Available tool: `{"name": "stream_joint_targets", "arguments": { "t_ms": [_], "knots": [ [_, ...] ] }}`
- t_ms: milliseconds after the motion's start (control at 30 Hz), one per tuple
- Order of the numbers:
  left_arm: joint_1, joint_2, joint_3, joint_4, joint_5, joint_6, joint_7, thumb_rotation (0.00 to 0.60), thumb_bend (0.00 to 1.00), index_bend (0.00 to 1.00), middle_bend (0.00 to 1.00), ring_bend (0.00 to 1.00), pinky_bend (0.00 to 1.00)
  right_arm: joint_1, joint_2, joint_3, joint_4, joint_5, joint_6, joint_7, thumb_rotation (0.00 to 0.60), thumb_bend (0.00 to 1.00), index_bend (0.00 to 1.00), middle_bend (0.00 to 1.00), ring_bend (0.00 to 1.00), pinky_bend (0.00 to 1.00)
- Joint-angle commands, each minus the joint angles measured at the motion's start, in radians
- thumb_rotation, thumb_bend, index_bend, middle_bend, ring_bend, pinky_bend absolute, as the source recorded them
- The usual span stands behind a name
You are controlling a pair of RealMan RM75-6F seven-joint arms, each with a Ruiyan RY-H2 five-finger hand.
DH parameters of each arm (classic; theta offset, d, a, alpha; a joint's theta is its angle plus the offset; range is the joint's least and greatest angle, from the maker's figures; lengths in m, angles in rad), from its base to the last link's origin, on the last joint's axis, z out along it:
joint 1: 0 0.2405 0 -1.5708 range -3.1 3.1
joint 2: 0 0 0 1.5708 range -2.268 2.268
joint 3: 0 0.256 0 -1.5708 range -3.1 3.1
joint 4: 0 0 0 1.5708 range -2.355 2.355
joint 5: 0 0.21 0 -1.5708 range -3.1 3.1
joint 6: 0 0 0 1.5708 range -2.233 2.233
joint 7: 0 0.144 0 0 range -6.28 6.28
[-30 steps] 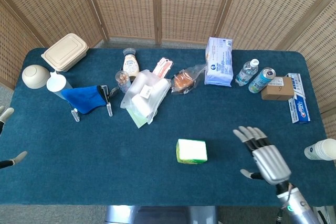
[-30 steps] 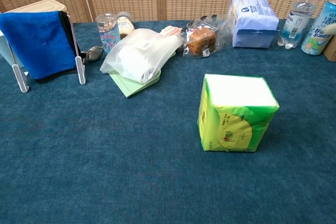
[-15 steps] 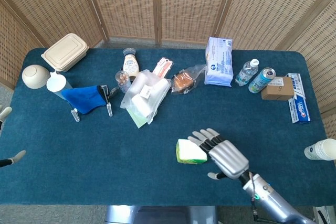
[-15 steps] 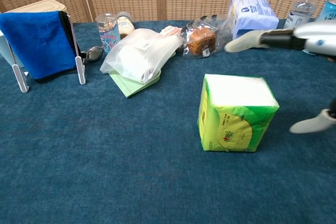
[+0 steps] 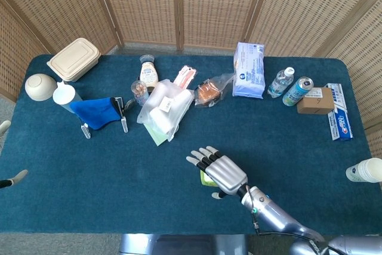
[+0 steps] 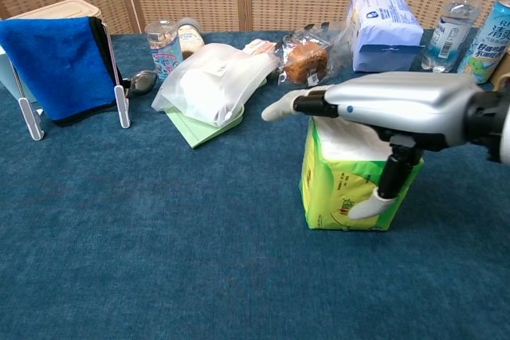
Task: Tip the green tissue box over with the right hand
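The green tissue box [image 6: 344, 190] stands upright at the front middle of the blue table, white top face up. In the head view only a sliver of the green tissue box [image 5: 205, 178] shows under my right hand [image 5: 219, 171]. In the chest view the right hand [image 6: 394, 105] lies flat across the box's top, with its fingers [image 6: 280, 107] reaching past the left edge. Its thumb [image 6: 373, 205] hangs down against the front face. Two pale fingertips of my left hand [image 5: 14, 178] show far apart at the table's left edge, holding nothing.
Behind the box lie a clear plastic bag [image 5: 164, 108] on a green sheet, a bread packet [image 5: 209, 91] and a blue-white tissue pack [image 5: 249, 70]. A blue cloth on a rack [image 5: 95, 111] stands left. A bottle [image 5: 280, 82], can [image 5: 296, 91] and paper cup [image 5: 365, 170] stand right.
My right hand has swung left from beside the box to lie over its top, thumb now down the front face. The box stands where it was, still upright.
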Motion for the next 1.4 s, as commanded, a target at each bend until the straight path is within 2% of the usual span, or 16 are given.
{"name": "stream_joint_targets", "arguments": {
  "t_ms": [33, 167, 300, 400, 467, 600, 667, 800, 933, 1033, 1133, 1400],
  "knots": [
    [-0.001, 0.001, -0.001, 0.001, -0.002, -0.001, -0.003, 0.6, 0.02, 0.04, 0.0, 0.0, 0.0, 0.01, -0.017, -0.004, 0.017, 0.008, 0.013, -0.012, 0.6, 0.06, 0.0, 0.04, 0.02, 0.15],
    [-0.001, 0.002, -0.001, 0.003, -0.001, -0.002, -0.008, 0.6, 0.02, 0.04, 0.0, 0.0, 0.0, 0.011, -0.035, -0.025, 0.044, -0.014, 0.035, -0.019, 0.6, 0.25, 0.01, 0.15, 0.15, 0.23],
    [0.0, 0.003, -0.001, 0.003, 0.0, 0.0, -0.012, 0.6, 0.02, 0.04, 0.0, 0.0, 0.0, 0.004, -0.043, -0.047, 0.055, -0.048, 0.051, -0.002, 0.6, 0.48, 0.08, 0.23, 0.25, 0.33],
    [0.002, 0.005, -0.001, 0.004, 0.0, 0.003, -0.015, 0.6, 0.02, 0.04, 0.0, 0.0, 0.0, -0.005, -0.048, -0.065, 0.067, -0.091, 0.071, 0.011, 0.6, 0.58, 0.15, 0.28, 0.31, 0.39],
    [0.003, 0.005, -0.001, 0.004, 0.003, 0.004, -0.017, 0.6, 0.02, 0.04, 0.0, 0.0, 0.0, -0.01, -0.052, -0.077, 0.08, -0.122, 0.086, 0.014, 0.6, 0.61, 0.17, 0.3, 0.33, 0.42],
    [0.003, 0.005, 0.0, 0.003, 0.005, 0.004, -0.017, 0.6, 0.02, 0.04, 0.0, 0.0, 0.0, -0.017, -0.065, -0.088, 0.113, -0.186, 0.115, 0.03, 0.6, 0.63, 0.21, 0.34, 0.36, 0.46],
    [0.002, 0.005, 0.0, 0.003, 0.004, 0.002, -0.016, 0.6, 0.02, 0.04, 0.0, 0.0, 0.0, -0.018, -0.079, -0.081, 0.148, -0.262, 0.157, 0.073, 0.6, 0.64, 0.23, 0.35, 0.37, 0.46],
    [0.001, 0.003, 0.0, 0.002, 0.003, 0.0, -0.009, 0.6, 0.02, 0.04, 0.0, 0.0, 0.0, -0.008, -0.127, -0.064, 0.274, -0.433, 0.267, 0.258, 0.6, 0.65, 0.25, 0.37, 0.38, 0.48],
    [0.0, 0.001, 0.001, 0.0, 0.002, -0.003, -0.004, 0.6, 0.02, 0.04, 0.0, 0.0, 0.0, 0.005, -0.174, -0.048, 0.385, -0.517, 0.354, 0.419, 0.6, 0.65, 0.26, 0.38, 0.38, 0.48],
    [-0.001, -0.001, 0.002, -0.002, 0.003, -0.005, 0.001, 0.6, 0.02, 0.04, 0.0, 0.0, 0.0, 0.009, -0.239, -0.028, 0.481, -0.519, 0.415, 0.591, 0.6, 0.65, 0.27, 0.38, 0.38, 0.48],
    [-0.001, -0.002, 0.003, -0.003, 0.003, -0.006, 0.009, 0.6, 0.02, 0.04, 0.0, 0.0, 0.0, 0.009, -0.293, -0.017, 0.562, -0.505, 0.442, 0.693, 0.6, 0.65, 0.28, 0.39, 0.38, 0.48],
    [-0.004, -0.007, 0.003, -0.007, -0.005, -0.012, 0.024, 0.6, 0.02, 0.04, 0.0, 0.0, 0.0, 0.022, -0.412, -0.026, 0.748, -0.483, 0.432, 0.789, 0.6, 0.65, 0.29, 0.39, 0.38, 0.48]
  ]
}}
